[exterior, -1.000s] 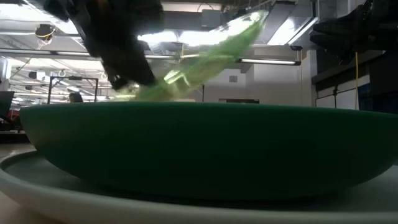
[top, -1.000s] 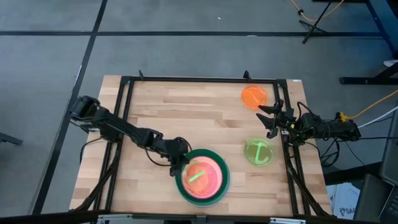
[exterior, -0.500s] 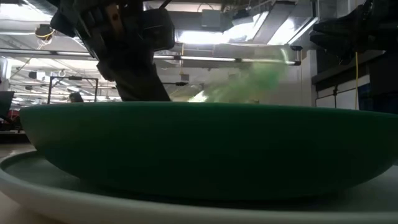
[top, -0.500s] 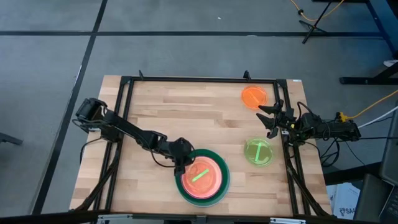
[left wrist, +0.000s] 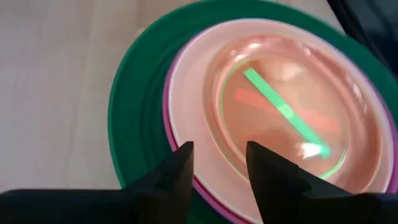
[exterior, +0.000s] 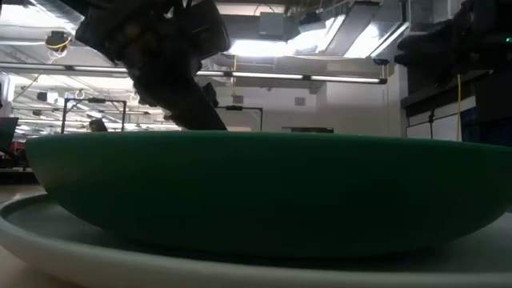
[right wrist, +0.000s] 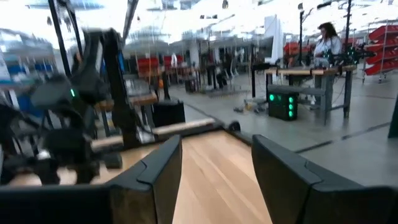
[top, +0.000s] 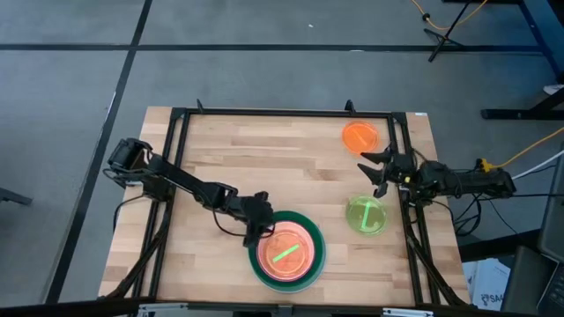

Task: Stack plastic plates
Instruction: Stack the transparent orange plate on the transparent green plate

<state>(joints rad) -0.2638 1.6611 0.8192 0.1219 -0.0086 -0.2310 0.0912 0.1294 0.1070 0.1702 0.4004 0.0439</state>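
A stack of plastic plates stands near the table's front edge. Its dark green plate (top: 258, 264) rests on a light blue plate (exterior: 56, 240) and holds magenta-rimmed (left wrist: 166, 121) and peach plates (left wrist: 199, 74). A small translucent lime plate (left wrist: 280, 112) lies flat on top. My left gripper (left wrist: 217, 152) hovers open above the stack's left rim (top: 256, 231), and nothing is between its fingers. An orange plate (top: 359, 136) and a second lime plate (top: 365, 215) lie flat on the table at the right. My right gripper (top: 371, 167) stands open between those two.
A black metal frame (top: 264, 113) runs round the wooden table (top: 264, 158), with bare wood at the far left and middle. A person (right wrist: 326, 37) stands at a bench in the room beyond the table.
My left gripper has let go of the small lime plate. That plate was tilted up on edge over the stack and has fallen flat on top of it. The gripper has come down a little. My right gripper has hardly moved.
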